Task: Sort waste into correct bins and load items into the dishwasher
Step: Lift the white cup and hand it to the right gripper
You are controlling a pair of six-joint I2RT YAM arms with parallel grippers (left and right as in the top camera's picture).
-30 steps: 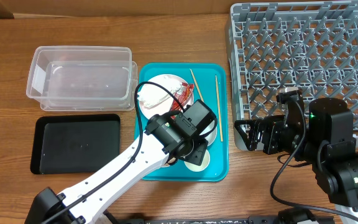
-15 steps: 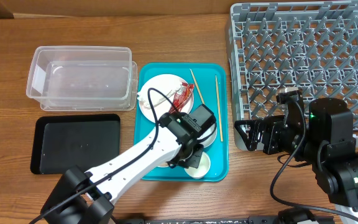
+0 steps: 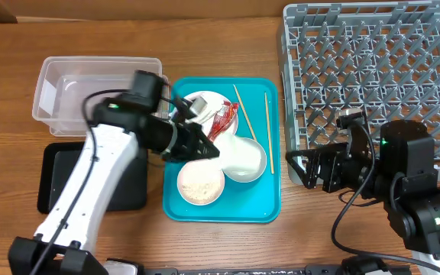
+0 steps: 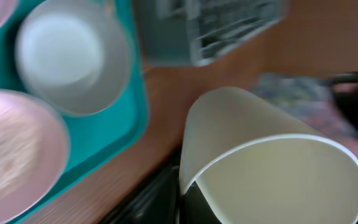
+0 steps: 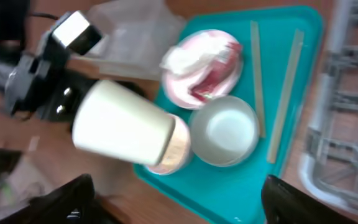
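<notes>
My left gripper (image 3: 202, 146) is shut on the small white cup (image 4: 272, 162), which lies tipped on its side in the air over the teal tray (image 3: 270, 208); the same cup (image 5: 126, 130) shows in the right wrist view. On the tray lie the white plate (image 3: 197, 98) with the napkin (image 5: 188, 59) and red wrapper (image 3: 224, 118), the silvery bowl (image 3: 241, 156), a dish of rice (image 3: 201, 183) and two chopsticks (image 3: 266, 122). The grey dishwasher rack (image 3: 373, 69) stands at the right. In front of it my right gripper (image 3: 299, 166) is open and holds nothing.
The clear tub (image 3: 75, 95) sits at the back left with the black tray (image 3: 59, 179) in front of it, partly under my left arm. The rack's near wall (image 5: 353, 93) is close to the tray's right edge.
My left gripper has shut on the cup, lifted it off the tray's front and swung up and left. The rice dish now shows uncovered. The right arm has hardly moved.
</notes>
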